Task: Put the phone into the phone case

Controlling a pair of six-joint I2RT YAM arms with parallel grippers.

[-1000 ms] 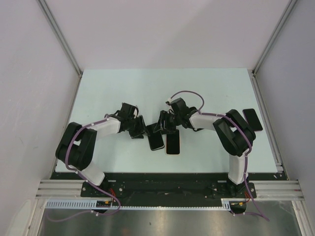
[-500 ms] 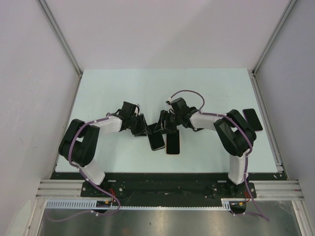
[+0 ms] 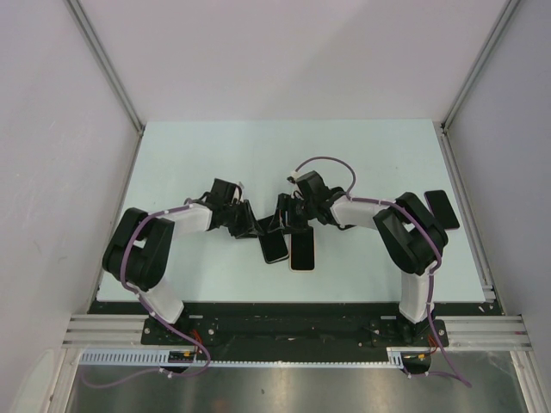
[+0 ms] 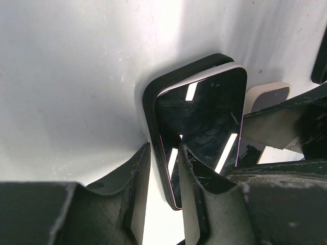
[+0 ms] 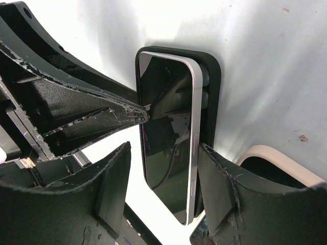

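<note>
Your left gripper [image 4: 164,148] has narrowed around the left edge of the phone [image 4: 204,127] and phone case [image 4: 151,97]; you cannot tell whether it pinches them. Your right gripper [image 5: 163,149] stands spread astride the phone. It lies screen-up, tilted partly in the case, mid-desk [image 3: 215,155], its long axis running near to far.

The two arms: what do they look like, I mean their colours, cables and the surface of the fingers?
The left arm and the right arm are built alike: black joint housings with white links between them. A purple cable runs along each in loose loops. The fingers are black and wedge-shaped, with scratched, whitish worn edges.
</note>
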